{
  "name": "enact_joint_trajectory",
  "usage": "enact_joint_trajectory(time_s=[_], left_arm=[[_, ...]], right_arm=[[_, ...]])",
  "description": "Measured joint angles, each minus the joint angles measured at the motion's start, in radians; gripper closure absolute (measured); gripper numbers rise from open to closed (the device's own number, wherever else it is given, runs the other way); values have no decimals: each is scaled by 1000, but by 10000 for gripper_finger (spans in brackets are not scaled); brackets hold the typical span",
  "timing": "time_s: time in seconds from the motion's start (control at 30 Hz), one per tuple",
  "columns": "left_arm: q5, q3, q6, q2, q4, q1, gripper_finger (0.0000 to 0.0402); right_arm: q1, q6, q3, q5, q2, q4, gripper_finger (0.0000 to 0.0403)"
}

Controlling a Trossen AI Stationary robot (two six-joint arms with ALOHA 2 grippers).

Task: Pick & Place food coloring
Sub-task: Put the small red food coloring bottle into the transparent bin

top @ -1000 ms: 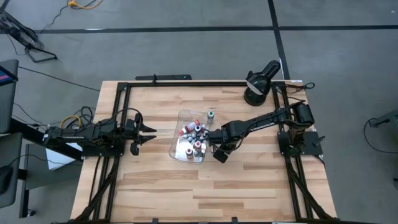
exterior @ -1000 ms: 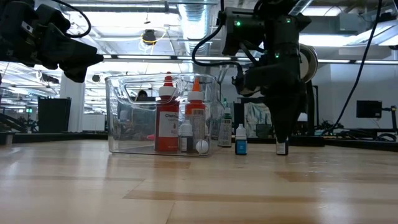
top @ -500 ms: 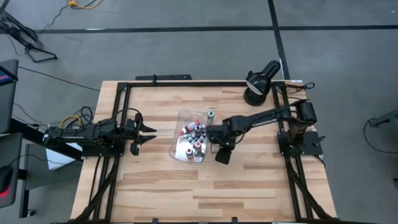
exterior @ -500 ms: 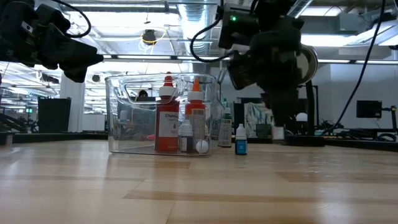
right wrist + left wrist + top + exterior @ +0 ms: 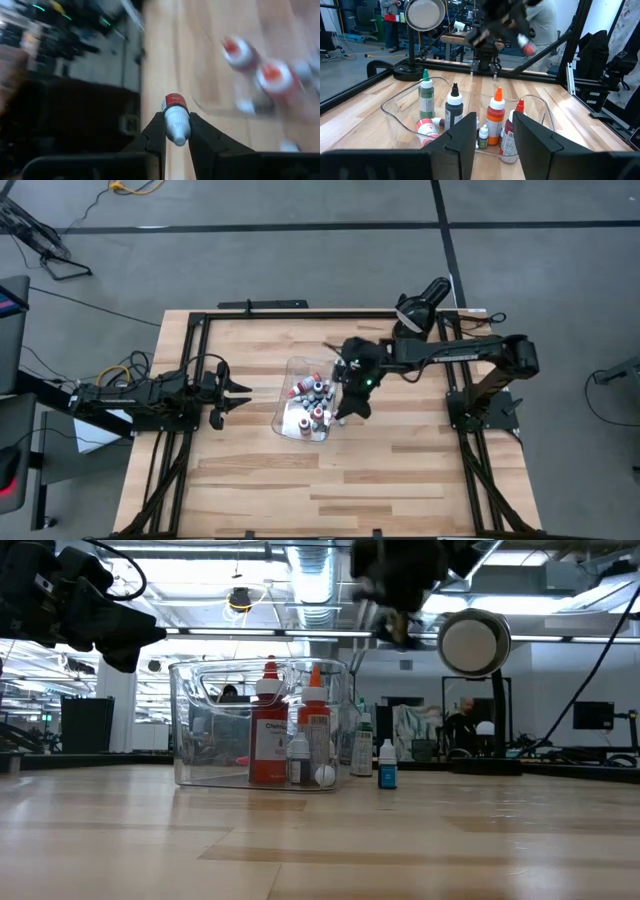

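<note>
The food coloring is a set of tiny bottles, and several stand or lie in a clear tray [image 5: 288,423] [image 5: 190,745] [image 5: 390,107]. A teal one [image 5: 387,768] stands on the table beside the tray. My right gripper [image 5: 343,414] [image 5: 177,131] is raised above the tray's right side, shut on a small red-labelled bottle with a white cap [image 5: 176,112] [image 5: 525,45]. At the table's left, my left gripper [image 5: 240,393] [image 5: 495,135] waits open and level, facing the tray. My right gripper pinches the small bottle's white cap [image 5: 177,131] between its two fingers. The red-labelled body [image 5: 175,101] sticks out past the fingertips. The fingers slant downward toward the table's near edge, with the bottle lying along them. The bottle is lifted clear of the table.
A black round lamp-like device [image 5: 415,315] [image 5: 473,640] stands at the far right corner. A black frame rail [image 5: 300,315] runs along the table's edges. Bare wood lies near the front edge [image 5: 330,490].
My right gripper has risen from the table beside the tray's right side, carrying the small white-capped bottle, which stood on the table and is now lifted clear. The gripper has tipped from pointing straight down to slanting, and its wrist has swung toward the far edge.
</note>
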Motion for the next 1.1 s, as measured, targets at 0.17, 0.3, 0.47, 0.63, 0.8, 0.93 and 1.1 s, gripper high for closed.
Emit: enact_joint_trajectory(time_s=[0.17, 0.3, 0.47, 0.63, 0.8, 0.93, 1.1], left_arm=[[0, 0, 0, 0, 0, 0, 284], [0, 0, 0, 0, 0, 0, 284], [0, 0, 0, 0, 0, 0, 284], [0, 0, 0, 0, 0, 0, 284], [0, 0, 0, 0, 0, 0, 284], [0, 0, 0, 0, 0, 0, 284], [-1, 0, 0, 0, 0, 0, 284]], right_arm=[[-6, 59, 3, -16, -2, 225, 355], [-7, 50, 49, 19, 38, 296, 355], [-8, -24, 131, 121, 94, 304, 355], [2, -113, 232, 282, 152, 193, 355], [22, -229, 373, 438, 217, -31, 355], [38, -322, 499, 518, 274, -219, 355], [51, -407, 644, 600, 349, -430, 355]])
